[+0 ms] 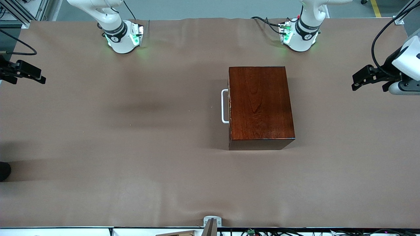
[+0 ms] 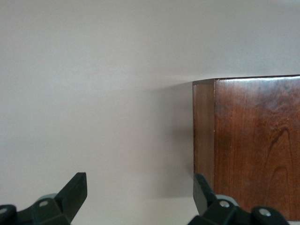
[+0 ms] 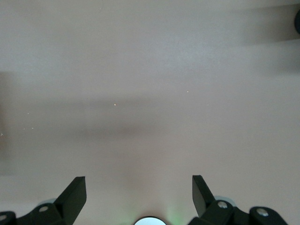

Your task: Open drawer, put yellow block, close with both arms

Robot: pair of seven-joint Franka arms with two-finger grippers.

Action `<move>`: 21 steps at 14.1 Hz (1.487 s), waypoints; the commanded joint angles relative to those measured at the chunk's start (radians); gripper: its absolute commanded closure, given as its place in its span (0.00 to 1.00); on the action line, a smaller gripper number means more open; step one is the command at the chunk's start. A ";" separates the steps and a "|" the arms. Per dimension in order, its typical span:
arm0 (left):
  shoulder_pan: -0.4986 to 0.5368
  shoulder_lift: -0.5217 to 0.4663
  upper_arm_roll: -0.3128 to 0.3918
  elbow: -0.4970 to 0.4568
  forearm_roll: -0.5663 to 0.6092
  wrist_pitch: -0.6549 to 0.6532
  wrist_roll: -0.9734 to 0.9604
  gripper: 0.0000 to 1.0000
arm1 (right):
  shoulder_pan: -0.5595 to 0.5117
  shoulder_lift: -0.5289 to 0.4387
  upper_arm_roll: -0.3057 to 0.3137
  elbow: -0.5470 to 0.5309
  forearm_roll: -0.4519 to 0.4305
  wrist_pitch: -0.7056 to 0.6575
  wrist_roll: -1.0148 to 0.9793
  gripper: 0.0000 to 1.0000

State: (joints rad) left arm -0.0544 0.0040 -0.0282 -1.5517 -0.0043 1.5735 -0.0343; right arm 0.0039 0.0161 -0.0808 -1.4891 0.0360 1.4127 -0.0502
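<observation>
You had the table (image 1: 131, 157), covered in a plain brown sheet, filling almost the whole front view. On it stood the dark reddish-brown wooden box (image 1: 259, 105), toward the left arm's end of the table and just nearer the front camera than the left arm's base (image 1: 300, 36). The drawer was fully shut in the box; only its white U-shaped handle (image 1: 224, 106) showed, on the face turned toward the right arm's end. With the drawer shut, you could not see what it held. You saw no yellow block in any view.

The right arm's base (image 1: 123, 37) stood at the other end of the row of bases, well apart from the box.

The left gripper (image 1: 362, 78) hung over the table's edge at the left arm's end, and the right gripper (image 1: 31, 74) hung over the edge at the right arm's end. Both arms waited.

The front view showed the grippers only side-on, so finger spacing there was probably not readable. The wrist views settled it. In the left wrist view, the left gripper (image 2: 139, 192) had its fingers wide apart, holding nothing, with one corner of the box (image 2: 253, 150) beside them. In the right wrist view, the right gripper (image 3: 138, 190) had its fingers equally spread and empty, over bare brown sheet (image 3: 150, 93).
</observation>
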 commanded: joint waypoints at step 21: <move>0.004 0.011 0.004 -0.001 -0.005 0.022 -0.006 0.00 | -0.024 -0.004 0.012 0.010 0.016 0.000 0.007 0.00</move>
State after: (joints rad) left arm -0.0518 0.0158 -0.0261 -1.5517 -0.0043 1.5864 -0.0370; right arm 0.0034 0.0161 -0.0824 -1.4865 0.0360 1.4138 -0.0501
